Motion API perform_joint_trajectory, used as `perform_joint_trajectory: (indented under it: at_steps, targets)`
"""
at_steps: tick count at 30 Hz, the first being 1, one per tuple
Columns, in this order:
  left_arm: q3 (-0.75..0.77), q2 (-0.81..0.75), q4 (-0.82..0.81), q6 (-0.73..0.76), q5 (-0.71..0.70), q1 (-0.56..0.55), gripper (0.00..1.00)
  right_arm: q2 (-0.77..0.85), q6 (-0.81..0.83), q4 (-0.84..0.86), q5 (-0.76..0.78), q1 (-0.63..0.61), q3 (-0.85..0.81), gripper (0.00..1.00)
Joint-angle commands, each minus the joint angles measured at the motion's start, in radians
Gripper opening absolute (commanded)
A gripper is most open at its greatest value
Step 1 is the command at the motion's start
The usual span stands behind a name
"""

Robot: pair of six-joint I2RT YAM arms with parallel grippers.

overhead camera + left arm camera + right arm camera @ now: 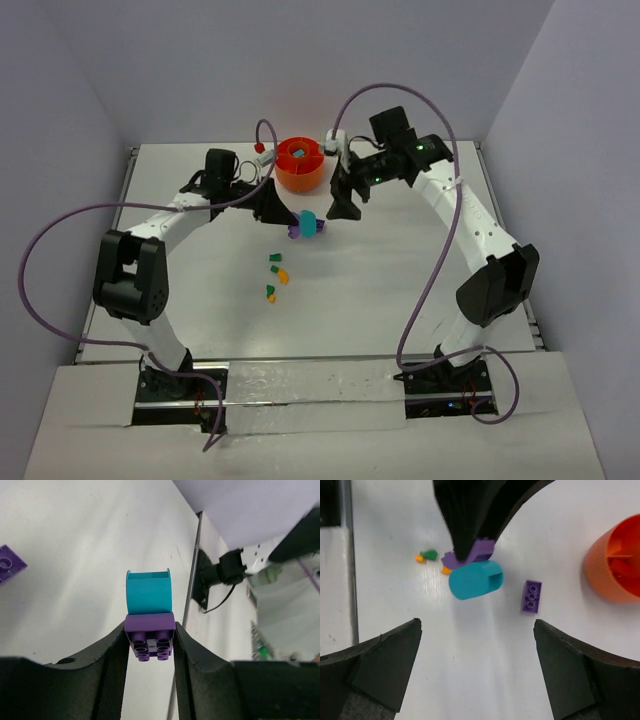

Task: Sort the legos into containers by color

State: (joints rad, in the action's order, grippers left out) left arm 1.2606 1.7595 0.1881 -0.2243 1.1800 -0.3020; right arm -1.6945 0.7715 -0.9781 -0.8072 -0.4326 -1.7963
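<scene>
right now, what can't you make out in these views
Top view: contents of the orange tub, too small.
Right wrist view: tub cut by the right edge.
Left wrist view: loose purple brick cut by the left edge.
Top view: green and orange bricks too small.

Tub (300,165) stands on table (400,300), middle of far edge. Joined brick pair (307,224) in front of tub, clamped between left gripper (285,213) fingers. Right gripper (343,207) just right of pair, not touching. Loose brick (532,596) lies on table between pair and tub. Small bricks (270,292) lie toward near edge, left of centre.
</scene>
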Motion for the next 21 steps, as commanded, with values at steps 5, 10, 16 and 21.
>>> perform_joint_trajectory:
  at_steps: [5, 10, 16, 21]
  targets:
    - [0.078, -0.142, 0.284, 0.577, 0.083, -0.021, 0.0, -0.117, -0.107, -0.222, -0.389, 0.032, -0.144, 0.88]
    - [0.069, -0.177, 0.319, 0.648, 0.064, -0.053, 0.0, -0.147, -0.083, -0.256, -0.4, 0.009, -0.144, 0.83]
    - [0.079, -0.184, 0.33, 0.655, 0.058, -0.085, 0.0, -0.1, -0.199, -0.079, -0.343, -0.011, -0.057, 0.83]
    - [0.079, -0.188, 0.293, 0.601, 0.047, -0.095, 0.0, -0.142, -0.145, -0.149, -0.307, -0.036, -0.095, 0.78]
